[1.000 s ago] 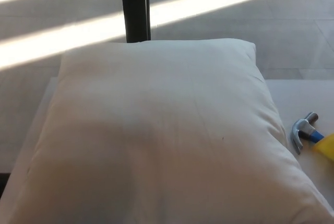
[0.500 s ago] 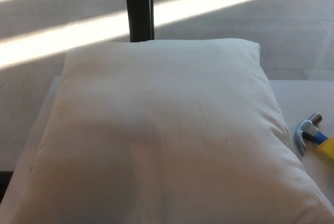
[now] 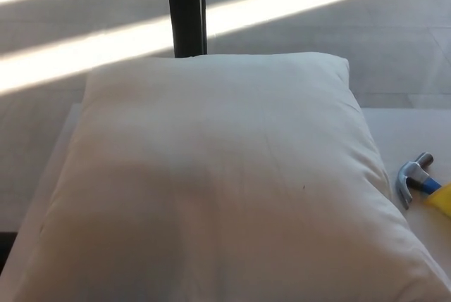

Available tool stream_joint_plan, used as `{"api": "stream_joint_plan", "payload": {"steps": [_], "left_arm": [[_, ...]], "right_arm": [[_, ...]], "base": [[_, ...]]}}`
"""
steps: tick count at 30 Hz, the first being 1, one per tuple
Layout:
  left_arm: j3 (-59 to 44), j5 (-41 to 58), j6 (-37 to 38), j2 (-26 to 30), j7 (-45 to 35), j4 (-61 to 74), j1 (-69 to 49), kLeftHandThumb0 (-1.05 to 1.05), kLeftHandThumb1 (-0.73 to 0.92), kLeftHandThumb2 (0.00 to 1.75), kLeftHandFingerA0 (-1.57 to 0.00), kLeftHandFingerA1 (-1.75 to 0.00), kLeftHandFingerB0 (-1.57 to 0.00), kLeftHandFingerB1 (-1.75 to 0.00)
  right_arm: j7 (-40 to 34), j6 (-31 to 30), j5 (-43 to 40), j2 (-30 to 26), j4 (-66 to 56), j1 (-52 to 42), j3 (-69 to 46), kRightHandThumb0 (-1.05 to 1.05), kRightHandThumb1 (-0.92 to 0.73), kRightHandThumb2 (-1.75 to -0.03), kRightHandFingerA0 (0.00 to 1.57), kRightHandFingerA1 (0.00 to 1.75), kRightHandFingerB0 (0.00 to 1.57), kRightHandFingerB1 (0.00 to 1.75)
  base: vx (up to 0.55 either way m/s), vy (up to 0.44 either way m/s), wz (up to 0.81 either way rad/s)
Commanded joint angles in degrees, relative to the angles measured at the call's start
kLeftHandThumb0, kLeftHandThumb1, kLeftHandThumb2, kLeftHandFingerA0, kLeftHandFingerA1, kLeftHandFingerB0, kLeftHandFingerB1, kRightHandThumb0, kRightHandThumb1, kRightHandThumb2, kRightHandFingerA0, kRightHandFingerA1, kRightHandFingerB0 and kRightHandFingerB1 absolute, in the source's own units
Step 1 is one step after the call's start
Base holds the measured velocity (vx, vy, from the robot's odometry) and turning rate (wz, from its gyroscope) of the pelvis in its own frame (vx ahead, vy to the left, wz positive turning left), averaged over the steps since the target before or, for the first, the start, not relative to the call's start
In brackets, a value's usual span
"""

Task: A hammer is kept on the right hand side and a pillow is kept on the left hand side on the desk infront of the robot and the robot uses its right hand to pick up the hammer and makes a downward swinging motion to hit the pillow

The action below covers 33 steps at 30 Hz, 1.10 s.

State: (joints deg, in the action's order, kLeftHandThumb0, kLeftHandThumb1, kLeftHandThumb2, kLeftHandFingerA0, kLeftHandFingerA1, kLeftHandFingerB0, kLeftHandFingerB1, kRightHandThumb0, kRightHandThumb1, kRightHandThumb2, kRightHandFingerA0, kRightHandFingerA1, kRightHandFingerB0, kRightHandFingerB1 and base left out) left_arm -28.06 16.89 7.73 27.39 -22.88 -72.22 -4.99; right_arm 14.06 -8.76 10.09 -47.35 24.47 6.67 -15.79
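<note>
A large white pillow [image 3: 218,182] filled most of the view, its cloth soft and faintly creased, plump in the middle with rounded corners and a tiny dark speck near its right side. It lay on a pale, smooth desk [image 3: 405,129], covering the left and centre of the top. Behind it a dark upright post [image 3: 186,8] rose from a grey tiled floor [image 3: 84,48] crossed by bright slanting bands of sunlight. At the far right, just beside the pillow's edge, the hammer [image 3: 417,181] lay on the desk: a curved, shiny metal claw head, a blue neck and a yellow grip cut off by the frame. Neither robot hand showed, so their fingers could not be judged.
</note>
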Motion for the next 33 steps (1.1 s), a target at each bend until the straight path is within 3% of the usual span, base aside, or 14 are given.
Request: {"api": "stream_joint_plan", "payload": {"steps": [1, 3, 4, 5, 8, 13, 14, 15, 17, 19, 20, 23, 28, 33], "left_arm": [[-0.30, -0.48, 1.64, 2.87, 0.99, 0.52, -1.00, -0.65, 0.77, 0.63, -0.66, -0.62, -0.54, -0.51], [-0.41, -0.29, 1.33, 2.77, 0.71, 0.49, -0.89, -0.66, 0.77, 0.63, -0.66, -0.61, -0.54, -0.51], [-0.52, -0.17, 1.67, 2.75, 0.26, 0.44, -1.01, -0.65, 0.59, 0.99, -0.59, -0.70, -0.49, -0.62], [-0.69, 0.04, 1.58, 2.75, -0.12, 0.35, -1.03, -0.65, 0.78, 0.63, -0.61, -0.63, -0.51, -0.51], [-0.32, -0.36, 1.33, 3.01, -0.03, 0.27, -1.00, -0.65, 0.78, 0.63, -0.55, -0.60, -0.48, -0.50], [-1.31, 0.50, 0.73, 2.76, 1.31, -0.02, -1.37, -0.62, 0.77, 0.62, -0.59, -0.67, -0.48, -0.53], [-1.25, 0.41, 0.76, 2.83, 1.43, -0.08, -1.44, -0.64, 0.77, 0.63, -0.62, -0.65, -0.51, -0.53], [-0.50, -0.65, 0.93, 3.08, 3.54, -0.06, -1.55, -0.66, 0.77, 0.63, -0.69, -0.66, -0.55, -0.53], [-1.46, 0.36, 0.00, 3.18, 3.79, 0.01, -1.59, -0.63, 0.76, 0.62, -0.66, -0.61, -0.54, -0.53], [-1.70, 0.56, -0.22, 3.41, 4.41, 0.01, -0.75, -0.62, 0.77, 0.63, -0.65, -0.57, -0.52, -0.50], [-4.19, 2.70, -1.72, 4.17, 4.83, -2.33, 1.19, -0.63, 0.74, 0.62, -0.65, -0.48, -0.54, -0.43], [-4.59, 2.82, -2.55, 4.48, 5.51, -2.48, 2.40, -0.64, 0.73, 0.63, -0.67, -0.47, -0.56, -0.42], [-2.60, -0.25, -3.46, 5.13, 10.81, -1.96, 4.38, -0.65, 0.72, 0.62, -0.66, -0.60, -0.64, -0.53], [-3.53, 0.79, -3.79, 4.19, 10.16, -2.47, 2.93, -0.64, 0.71, 0.61, -0.64, -0.56, -0.61, -0.50]], "right_arm": [[-22.17, 7.72, -15.69, 6.01, 13.99, -15.98, -36.78, -0.87, -0.59, -0.93, 0.00, 0.46, 0.03, 0.43], [-24.37, 10.27, -15.66, 8.06, 16.58, -16.17, -36.04, -0.76, -0.74, -0.65, 0.00, 0.24, 0.01, 0.49], [-26.34, 13.37, -15.81, 10.55, 19.90, -16.46, -34.54, -0.83, -0.59, -0.95, 0.00, 0.47, 0.04, 0.46], [-27.81, 14.75, -15.82, 12.12, 21.61, -16.44, -34.14, -0.77, -0.76, -0.64, 0.00, 0.33, 0.01, 0.55], [-30.87, 15.32, -17.30, 17.17, 22.84, -15.91, -35.88, -0.71, -0.76, -0.66, 0.00, 0.33, 0.01, 0.55], [-30.58, 14.92, -31.38, 24.98, 26.44, -11.22, -48.94, -0.56, -0.69, -0.62, 0.00, 0.93, 0.08, 0.67], [-29.94, 12.84, -31.85, 25.28, 26.23, -11.32, -49.65, -0.64, -0.77, -0.69, 0.00, 0.76, 0.01, 0.56], [-29.88, 7.60, -30.97, 25.18, 26.03, -11.87, -49.42, -0.53, -0.83, -0.60, 0.33, 1.32, 0.02, 0.35], [-29.73, 6.15, -30.91, 24.88, 27.37, -11.14, -50.28, -0.51, -0.83, -0.62, 0.36, 1.39, 0.03, 0.27], [-29.47, 3.98, -31.87, 23.78, 28.89, -9.56, -52.15, -0.63, -0.65, -0.89, 0.34, 1.00, 0.00, 0.35], [-29.88, 2.02, -33.11, 22.60, 28.32, -7.61, -53.89, -0.50, -0.75, -0.62, 0.01, 1.41, 0.00, 0.61], [-29.97, 1.61, -32.71, 22.47, 27.44, -6.75, -54.85, -0.51, -0.79, -0.51, 0.16, 1.30, 0.04, 0.83], [-28.83, -4.46, -29.13, 23.58, 28.65, -4.26, -51.63, -0.63, -0.70, -0.76, 0.00, 0.48, 0.00, 0.11], [-21.84, -6.88, -27.00, 24.44, 30.47, -6.05, -48.20, -0.52, -0.74, -0.62, 0.00, 0.42, 0.00, 0.26]], "base": [[0.00, 0.000, 0.00], [0.00, 0.000, 0.00], [0.00, 0.000, 0.00], [0.00, 0.000, 0.00], [0.00, 0.000, 0.00], [0.00, 0.000, 0.00], [0.00, 0.000, 0.00], [0.00, 0.000, 0.00], [0.00, 0.000, 0.00], [0.00, 0.000, 0.00], [0.00, 0.000, 0.00], [0.00, 0.000, 0.00], [0.00, 0.000, 0.00], [0.00, 0.000, 0.00]]}}
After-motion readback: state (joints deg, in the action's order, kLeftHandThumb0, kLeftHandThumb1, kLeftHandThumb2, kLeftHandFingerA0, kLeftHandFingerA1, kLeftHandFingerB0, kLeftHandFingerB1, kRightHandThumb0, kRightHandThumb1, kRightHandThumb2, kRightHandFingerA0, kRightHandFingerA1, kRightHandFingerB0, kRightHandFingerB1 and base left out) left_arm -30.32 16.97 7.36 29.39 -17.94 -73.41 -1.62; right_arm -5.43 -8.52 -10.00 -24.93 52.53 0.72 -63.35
